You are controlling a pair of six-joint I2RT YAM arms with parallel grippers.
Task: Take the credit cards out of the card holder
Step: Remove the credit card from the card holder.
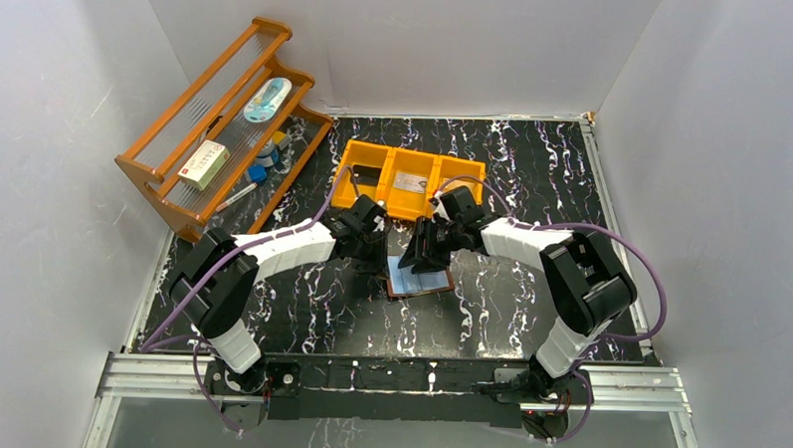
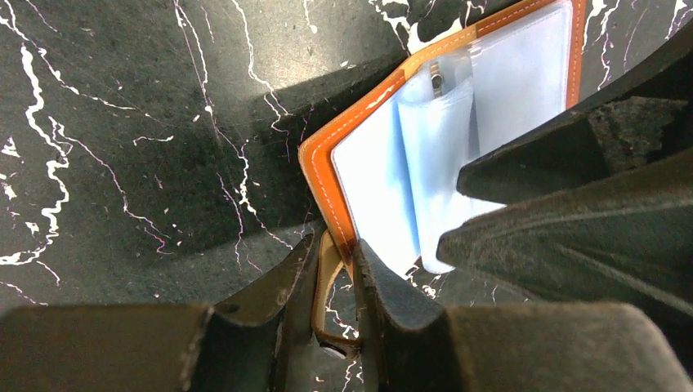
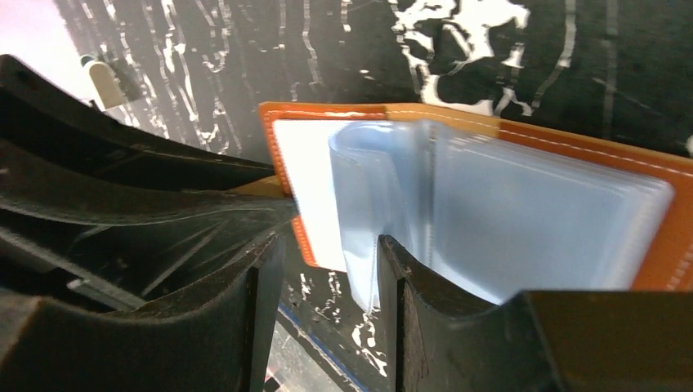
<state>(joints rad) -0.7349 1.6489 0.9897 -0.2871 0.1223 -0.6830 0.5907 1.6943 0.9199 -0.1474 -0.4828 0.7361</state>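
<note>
The brown leather card holder (image 3: pixel 572 147) lay open on the black marbled table (image 3: pixel 245 49), its pale-blue clear pockets (image 3: pixel 523 220) bulging, the right gripper (image 3: pixel 331 249) straddling a pocket's edge with jaws apart while the left gripper (image 3: pixel 278 189) pinched the holder's stitched end.

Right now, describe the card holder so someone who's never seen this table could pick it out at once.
On the black, white-veined table, look just to the near side of the orange three-compartment bin. The card holder lies open there, a small orange-brown wallet. Its pale stitched edge and shiny pale-blue clear pockets set it apart from the plain plastic bin.
</note>
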